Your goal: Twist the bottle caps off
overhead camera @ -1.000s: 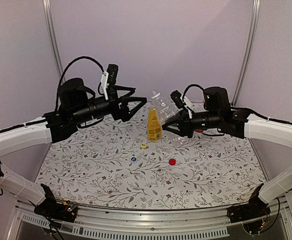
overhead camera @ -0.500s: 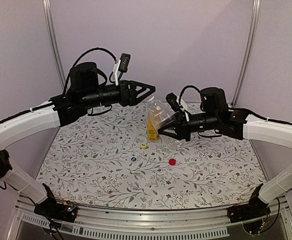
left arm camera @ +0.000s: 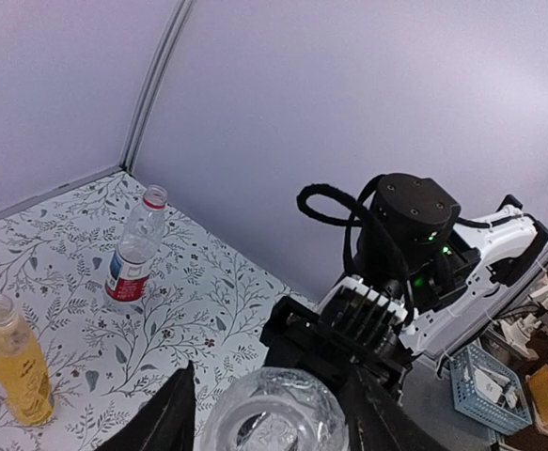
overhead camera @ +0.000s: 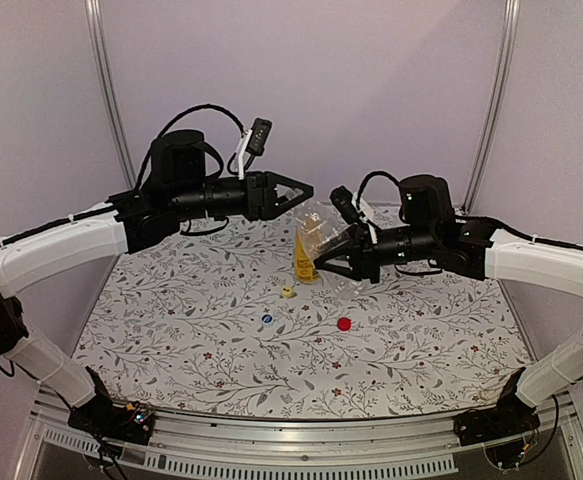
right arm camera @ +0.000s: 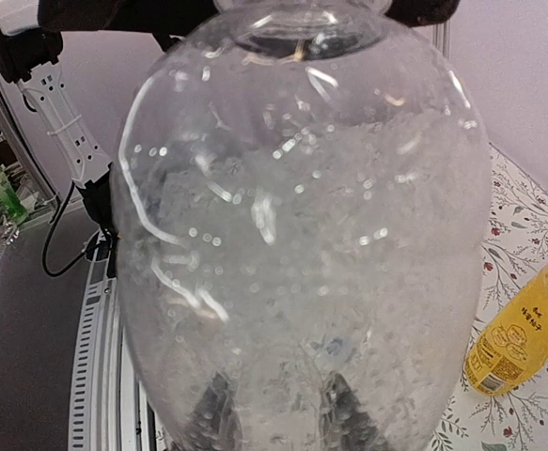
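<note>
**Clear bottle held tilted between the two arms, with all three caps lying loose on the table.**

The left gripper (overhead camera: 306, 192) is about half open. Its dark fingers (left arm camera: 165, 423) flank the bare, capless mouth of the clear bottle (overhead camera: 323, 228) without touching it, probably because they are still closing on it. The right gripper (overhead camera: 327, 258) clamps that thin, glossy, crinkled body low down and tips the neck toward 10 o'clock to present it to the other arm. On the flower-print table (overhead camera: 171, 340) the blue cap (overhead camera: 267, 319), yellow cap (overhead camera: 287, 292) and red cap (overhead camera: 344, 323) lie apart. They are small round plastic discs at 5 to 7 o'clock of the upright yellow bottle (overhead camera: 304, 255). A red-label bottle (left arm camera: 134, 249) stands near the back wall, its top too small to judge.
</note>
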{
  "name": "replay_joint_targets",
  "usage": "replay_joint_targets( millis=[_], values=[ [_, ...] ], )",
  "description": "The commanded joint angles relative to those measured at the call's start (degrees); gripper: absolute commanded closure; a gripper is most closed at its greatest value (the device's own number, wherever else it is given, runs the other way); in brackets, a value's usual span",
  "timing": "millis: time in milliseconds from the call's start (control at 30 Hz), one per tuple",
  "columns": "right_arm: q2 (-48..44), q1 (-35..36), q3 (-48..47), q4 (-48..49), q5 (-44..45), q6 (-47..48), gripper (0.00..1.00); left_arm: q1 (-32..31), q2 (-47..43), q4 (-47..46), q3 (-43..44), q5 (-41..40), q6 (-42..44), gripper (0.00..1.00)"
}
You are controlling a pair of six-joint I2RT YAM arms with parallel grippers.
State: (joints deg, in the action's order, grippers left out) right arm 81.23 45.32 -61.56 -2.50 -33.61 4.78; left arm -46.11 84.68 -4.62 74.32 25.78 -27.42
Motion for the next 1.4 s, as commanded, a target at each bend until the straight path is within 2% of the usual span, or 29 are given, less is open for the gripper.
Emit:
replay_joint_targets(
  millis=[0, 400, 633, 833, 900, 967, 1033, 1200, 1300, 1367],
  values=[
    [0.2, 0.3, -1.8, 0.9, 0.4, 0.4, 0.73, -0.2, 0.5, 0.4, 1.0, 1.7, 0.3, 0.46],
    [-0.1, 0.3, -1.8, 1.0, 0.7, 0.3, 0.73, -0.2, 0.8, 0.2, 0.5, 1.9, 0.4, 0.43],
    [-0.2, 0.3, -1.7, 1.2, 1.3, 0.3, 0.73, -0.2, 0.8, -0.6, -0.6, 2.7, 0.0, 0.46],
    [-0.3, 0.3, -1.8, 1.4, 1.6, 0.2, 0.73, -0.2, 0.2, -1.2, -1.6, 2.7, -0.1, 0.53],
    [-0.2, 0.3, -1.7, 1.4, 1.7, 0.2, 0.71, -0.3, 0.2, -1.2, -1.6, 2.9, -0.1, 0.57],
    [-0.2, 0.3, -1.8, 1.5, 1.7, 0.0, 0.69, -0.2, 0.2, -1.1, -1.4, 3.3, 0.4, 0.66],
    [-0.1, 0.3, -1.8, 1.3, 1.6, -0.1, 0.62, -0.1, 0.1, -0.7, -0.9, 3.2, 1.6, 0.75],
    [-0.6, 0.3, -1.3, 0.9, 1.6, -0.4, 0.35, 1.5, -1.4, 0.9, 0.2, 2.3, 4.0, 0.99],
    [-1.7, 0.3, -0.7, 1.0, 1.6, -0.4, 0.22, 2.1, -2.4, 1.8, 0.5, 1.2, 5.7, 1.00],
    [-2.0, 0.3, -0.8, 0.6, 1.3, -0.4, 0.09, 2.4, -3.1, 2.4, 0.5, 0.0, 6.9, 1.00]
  ],
)
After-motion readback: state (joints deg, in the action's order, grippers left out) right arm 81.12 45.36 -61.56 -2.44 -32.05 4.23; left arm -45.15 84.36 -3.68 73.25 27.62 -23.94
